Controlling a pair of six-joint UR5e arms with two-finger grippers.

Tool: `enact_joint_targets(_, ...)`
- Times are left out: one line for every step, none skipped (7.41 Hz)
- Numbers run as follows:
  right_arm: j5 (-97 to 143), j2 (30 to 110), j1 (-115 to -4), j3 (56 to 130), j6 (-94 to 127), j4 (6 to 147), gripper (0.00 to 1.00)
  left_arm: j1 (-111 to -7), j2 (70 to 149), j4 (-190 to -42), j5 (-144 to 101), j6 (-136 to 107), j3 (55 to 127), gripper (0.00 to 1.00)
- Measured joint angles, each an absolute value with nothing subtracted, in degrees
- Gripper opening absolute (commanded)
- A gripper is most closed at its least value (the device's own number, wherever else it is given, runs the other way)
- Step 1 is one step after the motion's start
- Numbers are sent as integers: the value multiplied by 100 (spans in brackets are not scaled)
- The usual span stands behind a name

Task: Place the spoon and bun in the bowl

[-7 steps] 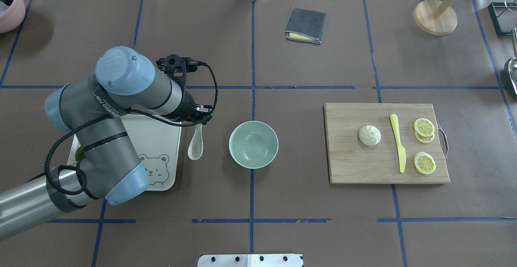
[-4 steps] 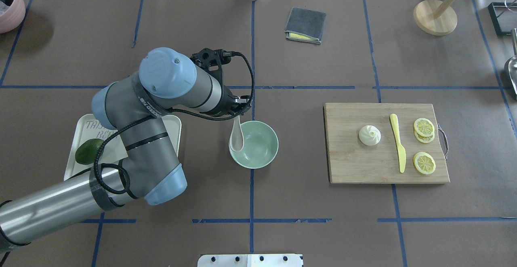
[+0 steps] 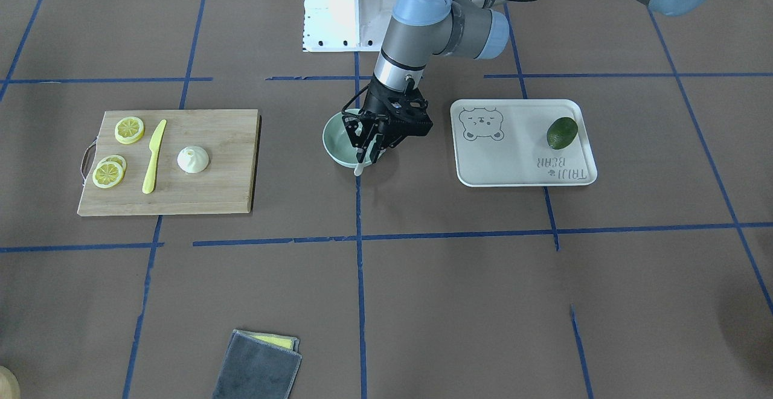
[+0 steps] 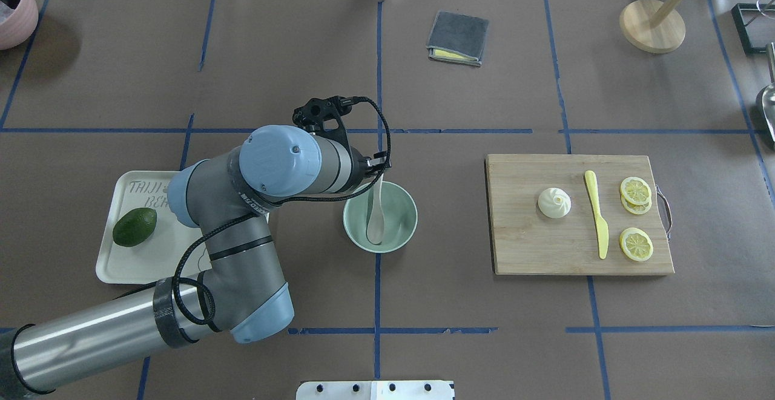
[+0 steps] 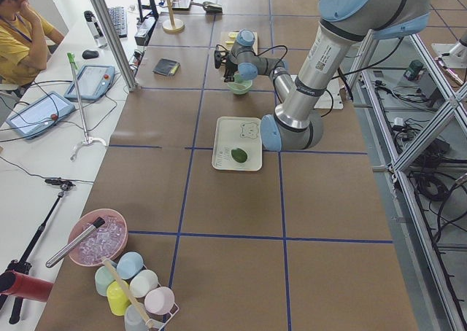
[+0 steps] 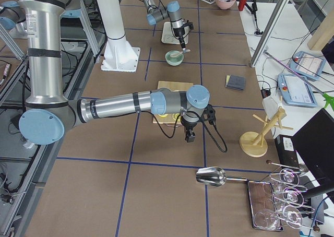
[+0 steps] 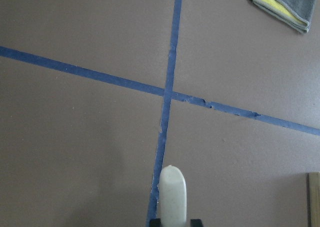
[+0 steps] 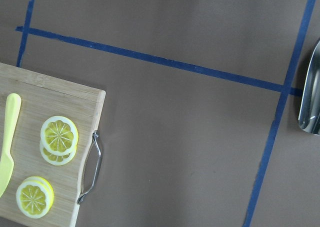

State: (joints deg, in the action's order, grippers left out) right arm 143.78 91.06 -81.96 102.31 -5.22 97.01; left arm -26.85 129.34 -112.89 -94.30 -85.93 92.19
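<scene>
Clock is on the overhead view, 12 pointing away from the robot. The left gripper (image 3: 368, 153) is opening around the spoon (image 4: 376, 221) near the handle end, and the handle tip pokes out past the fingers in the left wrist view. The spoon hangs into the bowl (image 4: 412, 212), scoop toward 6 and handle crossing the rim at 12. We can't tell whether the scoop touches the bowl floor.

The bun (image 4: 554, 202) sits on the cutting board (image 4: 533, 255) at 3 o'clock from the bowl, well apart from it and near the yellow knife (image 4: 596, 215).

The right gripper (image 6: 189, 138) shows only in the side view, near the board, so we can't tell if it's wide or closed.

We read the step in hand as releasing the spoon:
- The scoop is already down in the bowl as the fingers part. A drop from height could bounce the spoon out or nudge the bowl.
- Finish opening, then retract straight up, clear of the handle.
- We expect the handle to lean on the rim around 12 — fine, as long as the 3 o'clock side stays free for the bun.
</scene>
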Motion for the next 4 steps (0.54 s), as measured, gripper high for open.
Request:
enact_joint_targets(14549,9063,-8157,10240,-490,9699,100,-2688,12774,-11265,-9416,-8566,9368,91)
enact_joint_targets(14650,8953,-8087,10268,-302,9700,100,-2733,12583,-11210,-9417,-8390,9591,91)
enact_joint_targets(14689,8810,-7918,10375,171,9695,100,-2878,12367,-11133,-9429,-7946,9854,91)
enact_joint_targets(14692,8670,-7671,10556,759,9690,100,-3086,12166,-11042,-9444,-7359,10094,91)
